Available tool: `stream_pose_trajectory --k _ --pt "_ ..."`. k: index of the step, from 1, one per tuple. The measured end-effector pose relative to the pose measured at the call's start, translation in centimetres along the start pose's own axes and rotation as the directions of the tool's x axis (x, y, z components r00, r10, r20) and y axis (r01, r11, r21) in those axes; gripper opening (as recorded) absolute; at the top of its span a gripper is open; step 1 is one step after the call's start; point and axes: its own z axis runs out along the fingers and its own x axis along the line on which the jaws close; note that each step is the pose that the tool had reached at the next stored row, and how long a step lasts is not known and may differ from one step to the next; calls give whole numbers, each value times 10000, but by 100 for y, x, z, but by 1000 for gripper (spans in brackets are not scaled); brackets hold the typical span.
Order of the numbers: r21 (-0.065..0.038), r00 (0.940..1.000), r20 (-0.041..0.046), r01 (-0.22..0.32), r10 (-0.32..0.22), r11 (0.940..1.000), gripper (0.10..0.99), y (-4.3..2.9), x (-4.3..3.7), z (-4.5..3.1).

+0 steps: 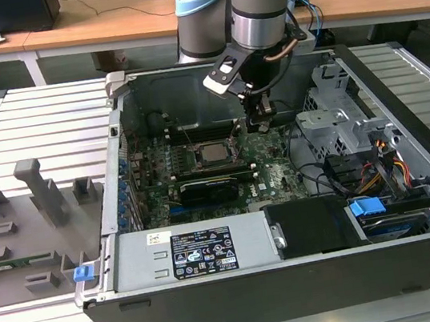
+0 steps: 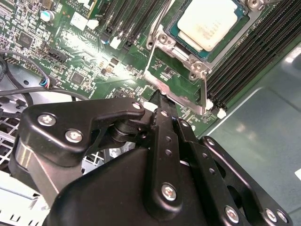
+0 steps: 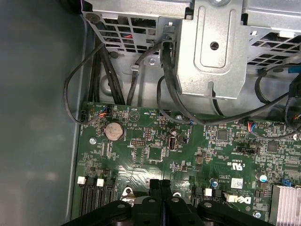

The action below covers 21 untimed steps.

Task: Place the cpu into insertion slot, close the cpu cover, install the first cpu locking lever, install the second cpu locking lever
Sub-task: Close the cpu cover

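The gripper has its fingers pressed together with nothing seen between them, and its tips are right at the near edge of the cpu cover, which stands tilted up and open. Just beyond the cover, ahead of the fingertips, the cpu lies seated in the insertion slot

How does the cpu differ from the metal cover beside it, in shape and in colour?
The cpu is a solid square plate, while the cover is a thin frame with an open middle. In the second wrist view, the cpu's top looks pale and plain, and the cover looks grey and shiny. The cpu sits in the slot, with the cover standing open beside it. Both are metal, but only the cpu lies flat.
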Motion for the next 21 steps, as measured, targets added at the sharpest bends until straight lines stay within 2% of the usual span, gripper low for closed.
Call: stream_pose_trajectory --k 16,21 --pt "0 10000 -1 13 -13 10000 106 -37 4 2" --pt "0 10000 -1 14 -14 10000 106 -72 7 2"
